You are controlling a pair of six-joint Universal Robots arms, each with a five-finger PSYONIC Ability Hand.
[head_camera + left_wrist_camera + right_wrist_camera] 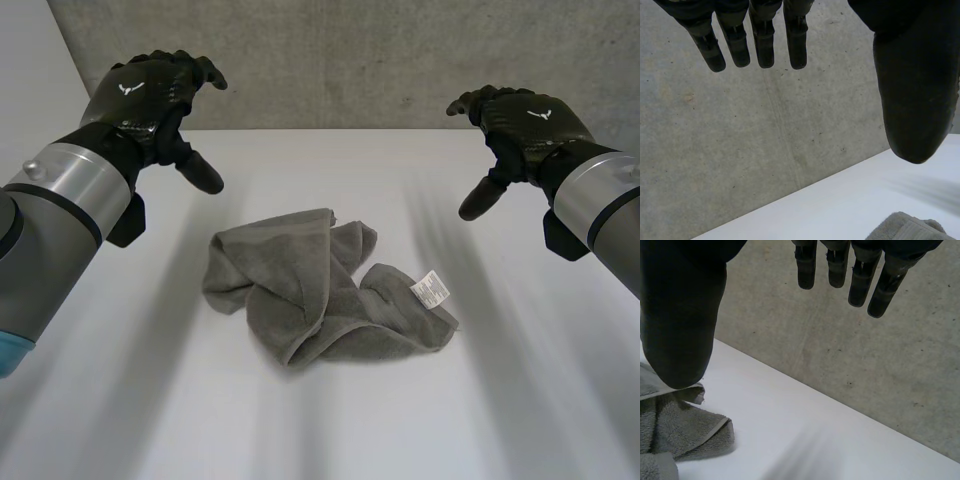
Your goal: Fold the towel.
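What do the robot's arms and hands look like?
The left hand and right hand are black and glove-like, with chunky rounded fingers and a small white mark on each back. The left arm and right arm are smooth silver-grey tubes ringed by a dark band. A light-blue cap shows on the left arm.

Crumpled grey towel on white counter, between left hand and right hand, touching neither. Both hands raised, fingers loosely spread, holding nothing. White label at towel's edge nearest right hand. Concrete wall beyond both hands.
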